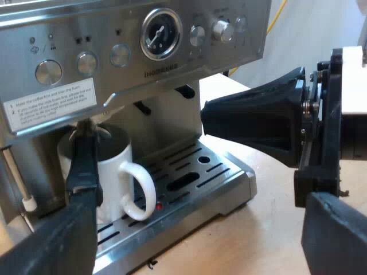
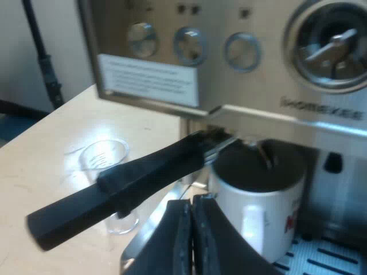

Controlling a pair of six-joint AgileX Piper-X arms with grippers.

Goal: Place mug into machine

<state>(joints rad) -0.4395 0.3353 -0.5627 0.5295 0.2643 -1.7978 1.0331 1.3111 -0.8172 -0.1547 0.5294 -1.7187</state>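
The mug [image 1: 117, 166] stands upright on the drip tray [image 1: 200, 172] of the espresso machine [image 1: 103, 26], directly beneath the metal holder locked into the front. The holder's dark handle [image 2: 132, 180] juts out over the mug's rim towards us. Judged from that, the placing looks done, and what counts now is how each gripper lies to the mug.

Our left gripper [image 1: 203, 200] is spread wide and holds nothing. The mug lies ahead of it, close by one finger rather than centred in the gap. We cannot tell whether that finger touches the mug's wall. The mug's own handle points out along the free part of the tray, into the gap between our fingers.

Our right gripper [image 2: 192, 209] has its fingers pressed together on nothing. Its tip points at the mug's side from just in front, below the holder's handle. It seems the nearer of the two, though we only judge so.

A measuring glass [image 2: 106, 160] stands on the tabletop [image 1: 269, 229] beyond the holder's handle, apart from the mug.

Any retreat should run straight back, clear of the holder's handle.
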